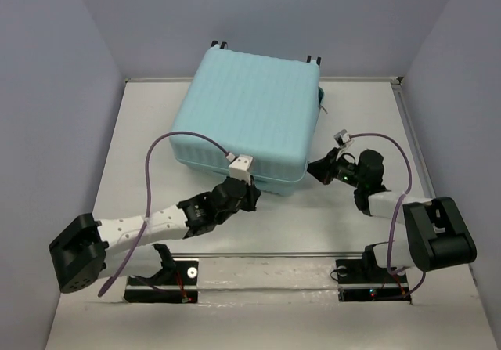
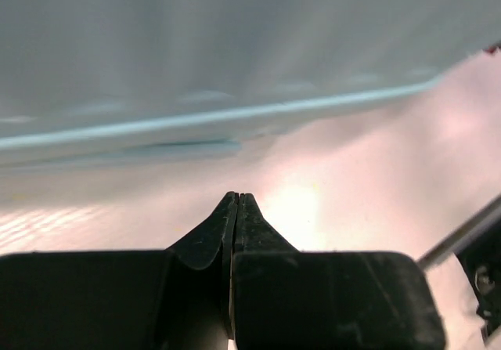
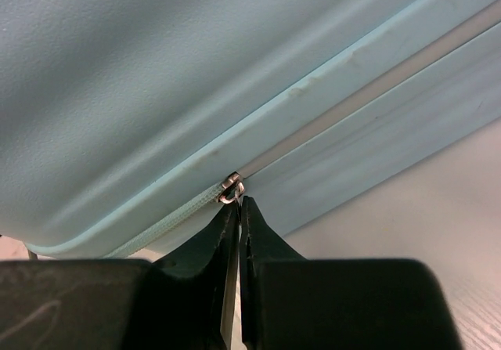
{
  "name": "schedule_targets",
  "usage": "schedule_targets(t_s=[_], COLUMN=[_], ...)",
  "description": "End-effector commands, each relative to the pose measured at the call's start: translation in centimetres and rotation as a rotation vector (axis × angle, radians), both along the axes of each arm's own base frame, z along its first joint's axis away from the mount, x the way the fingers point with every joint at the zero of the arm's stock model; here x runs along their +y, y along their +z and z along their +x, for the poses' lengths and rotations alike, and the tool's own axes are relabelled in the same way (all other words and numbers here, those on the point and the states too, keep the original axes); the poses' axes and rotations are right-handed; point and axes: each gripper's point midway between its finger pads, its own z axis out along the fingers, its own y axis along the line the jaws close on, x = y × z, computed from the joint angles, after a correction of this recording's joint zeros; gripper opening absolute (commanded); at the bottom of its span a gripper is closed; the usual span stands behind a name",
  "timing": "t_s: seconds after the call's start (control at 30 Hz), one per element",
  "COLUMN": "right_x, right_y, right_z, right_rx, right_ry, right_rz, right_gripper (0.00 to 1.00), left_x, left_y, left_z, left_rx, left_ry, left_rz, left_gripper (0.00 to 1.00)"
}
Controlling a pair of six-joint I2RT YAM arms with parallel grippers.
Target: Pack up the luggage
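Note:
The pale mint-blue luggage (image 1: 246, 115) lies flat and closed-looking at the back middle of the table, wheels toward the far wall. My right gripper (image 1: 317, 170) is at its near right corner. In the right wrist view my right gripper (image 3: 238, 203) is shut on the thin metal zipper pull, whose slider (image 3: 230, 187) sits on the seam of the luggage (image 3: 156, 68). My left gripper (image 1: 249, 196) is at the luggage's near edge. In the left wrist view my left gripper (image 2: 237, 198) is shut and empty just below the luggage (image 2: 235, 45) side.
The white table (image 1: 141, 162) is enclosed by grey-lilac walls (image 1: 55, 92) on the left, right and back. A metal rail (image 1: 266, 257) with the two arm bases runs along the near edge. Purple cables (image 1: 168, 142) loop over both arms.

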Motion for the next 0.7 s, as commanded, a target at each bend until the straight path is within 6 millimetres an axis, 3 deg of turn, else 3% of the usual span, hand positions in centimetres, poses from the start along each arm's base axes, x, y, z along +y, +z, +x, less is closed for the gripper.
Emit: schedule_targets(t_s=[0.0,0.1,0.23,0.27,0.33,0.37,0.47,0.6,0.67], right_x=[0.2,0.3,1.4,1.3,1.9,1.8,1.5,2.6,3.7], right_y=[2.5,1.2,1.1,-0.1,0.2,-0.8,-1.1,-1.4,-1.5], right_z=[0.3,-0.7,-2.2,-2.6,-3.7,-4.2,-5.5,-8.0,-10.4], right_rx=[-0.099,-0.037,-0.013,0.032,0.046,0.096,0.156,0.244,0.281], right_ry=[-0.034,-0.05,-0.052,-0.081,-0.086,-0.115,-0.156,-0.133,-0.078], right_rz=[0.046,0.022,-0.01,-0.039,-0.048,-0.073,-0.087,-0.121,-0.14], right_gripper=[0.07,0.07,0.07,0.07,0.07,0.07,0.07,0.07,0.07], left_x=[-4.2,-6.8,-8.3,-8.6,-8.4,-8.2,-8.0,-7.5,-7.5], left_y=[2.0,3.6,6.0,7.1,7.8,8.3,8.3,8.4,8.6], left_z=[-0.6,-0.1,1.2,1.8,2.9,4.0,5.3,7.1,7.7], left_rx=[-0.049,-0.071,-0.132,-0.153,-0.16,-0.166,-0.166,-0.179,-0.181], left_ry=[-0.083,-0.109,-0.109,-0.097,-0.075,-0.056,-0.039,0.003,0.011], left_rz=[-0.092,-0.13,-0.145,-0.152,-0.164,-0.173,-0.174,-0.177,-0.189], left_gripper=[0.06,0.06,0.06,0.06,0.06,0.06,0.06,0.06,0.06])
